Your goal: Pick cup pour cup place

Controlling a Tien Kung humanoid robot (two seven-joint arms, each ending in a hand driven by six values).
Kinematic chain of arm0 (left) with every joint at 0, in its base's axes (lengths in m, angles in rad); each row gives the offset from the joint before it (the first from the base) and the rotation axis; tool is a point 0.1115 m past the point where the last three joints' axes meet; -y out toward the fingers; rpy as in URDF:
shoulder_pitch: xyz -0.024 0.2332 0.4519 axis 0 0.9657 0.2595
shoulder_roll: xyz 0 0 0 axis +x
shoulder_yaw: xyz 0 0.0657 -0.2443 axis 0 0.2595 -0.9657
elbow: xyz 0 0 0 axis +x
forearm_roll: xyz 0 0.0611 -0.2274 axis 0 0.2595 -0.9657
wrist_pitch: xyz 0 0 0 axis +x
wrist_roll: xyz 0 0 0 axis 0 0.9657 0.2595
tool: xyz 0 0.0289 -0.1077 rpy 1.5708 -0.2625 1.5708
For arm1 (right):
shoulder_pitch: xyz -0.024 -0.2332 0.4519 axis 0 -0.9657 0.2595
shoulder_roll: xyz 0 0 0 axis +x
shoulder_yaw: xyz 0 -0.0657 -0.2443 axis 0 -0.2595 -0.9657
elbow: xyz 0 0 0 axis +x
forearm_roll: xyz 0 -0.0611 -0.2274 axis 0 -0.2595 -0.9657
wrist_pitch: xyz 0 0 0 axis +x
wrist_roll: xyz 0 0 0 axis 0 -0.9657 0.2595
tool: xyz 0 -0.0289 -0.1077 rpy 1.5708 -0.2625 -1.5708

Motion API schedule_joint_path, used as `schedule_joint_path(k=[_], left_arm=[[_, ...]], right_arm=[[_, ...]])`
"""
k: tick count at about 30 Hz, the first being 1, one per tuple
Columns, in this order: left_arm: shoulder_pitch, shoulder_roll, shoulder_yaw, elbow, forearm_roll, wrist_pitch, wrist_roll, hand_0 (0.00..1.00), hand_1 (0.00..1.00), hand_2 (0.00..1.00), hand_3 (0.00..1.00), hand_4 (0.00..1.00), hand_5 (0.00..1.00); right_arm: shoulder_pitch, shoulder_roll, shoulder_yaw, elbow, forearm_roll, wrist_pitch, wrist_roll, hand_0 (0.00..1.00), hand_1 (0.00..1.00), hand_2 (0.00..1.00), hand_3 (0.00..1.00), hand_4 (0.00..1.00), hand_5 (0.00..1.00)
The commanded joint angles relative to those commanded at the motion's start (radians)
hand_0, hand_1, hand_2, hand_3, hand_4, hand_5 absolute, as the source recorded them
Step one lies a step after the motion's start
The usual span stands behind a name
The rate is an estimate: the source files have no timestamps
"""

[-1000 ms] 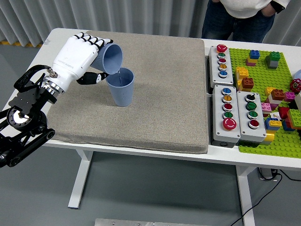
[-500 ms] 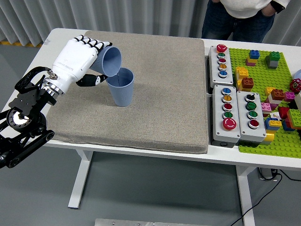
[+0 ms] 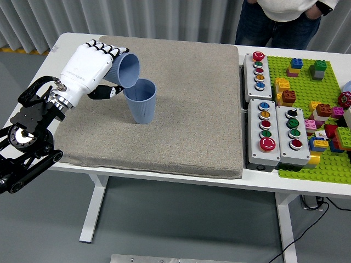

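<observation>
1. Since a second ago the tilted cup has drawn back slightly, down and to the left. A thin stream showed between the two cups in the earlier frames; I can't make one out now.
2. My read: the pour is done or nearly done. Next would be righting the cup and setting it down on the mat.
3. Left hand has its fingers wrapped around the tilted cup's body, thumb underneath, firm grasp. The cup's mouth faces right and down.
4. The tilted cup's rim sits just above and left of the standing cup; rims are close, and I can't tell whether they touch.
5. The standing cup is upright on the mat, left of centre, just right of the hand.
6. Right hand is out of frame.
7. A person stands at the far side, hands not on the table.
8. Risk: the held rim clipping the standing cup when the hand rotates back.
</observation>
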Motion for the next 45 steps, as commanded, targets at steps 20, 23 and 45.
schedule_joint_path(k=[20, 23, 45], left_arm=[[-0.034, 0.031, 0.047, 0.003, 0.0, 0.005, 0.031, 0.688, 0.636, 0.662, 0.599, 0.514, 0.006], [-0.039, 0.036, 0.056, 0.0, 0.0, 0.004, 0.032, 0.688, 0.636, 0.662, 0.599, 0.514, 0.006], [-0.042, 0.044, 0.075, -0.017, 0.0, 0.007, 0.045, 0.687, 0.635, 0.658, 0.595, 0.509, 0.002]], right_arm=[[0.002, 0.0, 0.0, 0.0, 0.002, 0.0, -0.001, 0.695, 0.699, 0.628, 0.618, 0.208, 0.397], [0.001, 0.0, 0.0, 0.0, 0.001, 0.0, -0.001, 0.695, 0.699, 0.628, 0.618, 0.208, 0.397], [-0.008, 0.002, -0.001, 0.0, -0.001, 0.0, -0.002, 0.695, 0.699, 0.628, 0.618, 0.208, 0.396]])
